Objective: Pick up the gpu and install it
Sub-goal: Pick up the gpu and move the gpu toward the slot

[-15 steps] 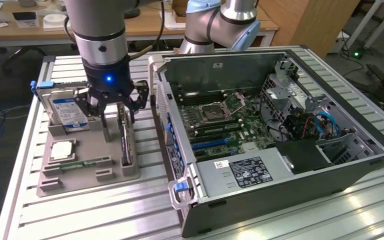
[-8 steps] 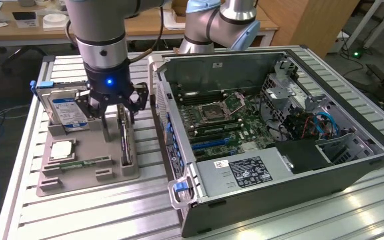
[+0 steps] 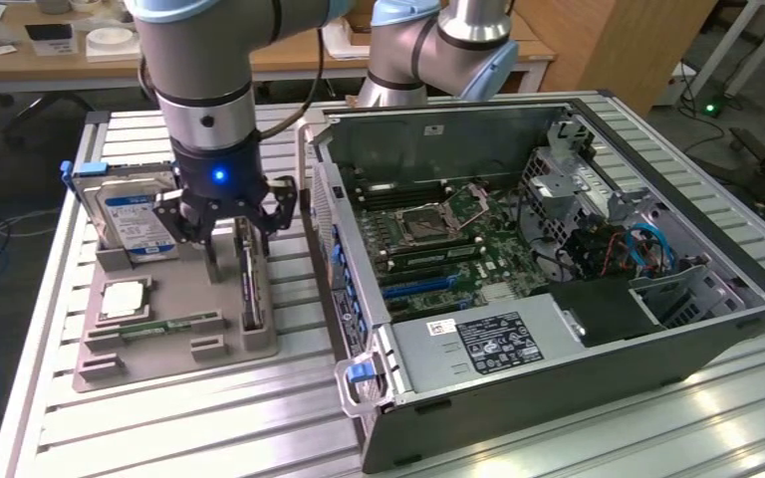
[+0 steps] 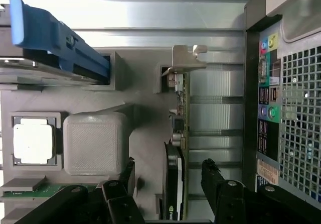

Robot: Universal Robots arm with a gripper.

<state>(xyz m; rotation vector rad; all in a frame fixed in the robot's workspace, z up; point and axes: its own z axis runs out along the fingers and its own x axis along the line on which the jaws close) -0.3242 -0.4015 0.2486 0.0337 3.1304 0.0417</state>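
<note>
The gpu point(image 3: 251, 284) stands on edge in a slot of the grey holder tray point(image 3: 156, 368). It is a thin green card with a black cooler and a silver end bracket point(image 4: 187, 58). In the wrist view I look down on the gpu's point(image 4: 179, 128) top edge. My gripper point(image 3: 231, 225) hangs just above the card's far end and is open. One black finger point(image 4: 122, 186) is on the cooler side and the other finger point(image 4: 215, 184) on the bare side. Neither finger touches the card. The gripper point(image 4: 168, 183) holds nothing.
The open computer case point(image 3: 529, 269) lies at the exterior view's right, and its rear panel point(image 4: 281, 108) is close to the gpu. The tray also holds a hard drive point(image 3: 136, 221) in a blue caddy point(image 4: 60, 48), a processor point(image 3: 124, 299) and a memory stick point(image 3: 170, 327).
</note>
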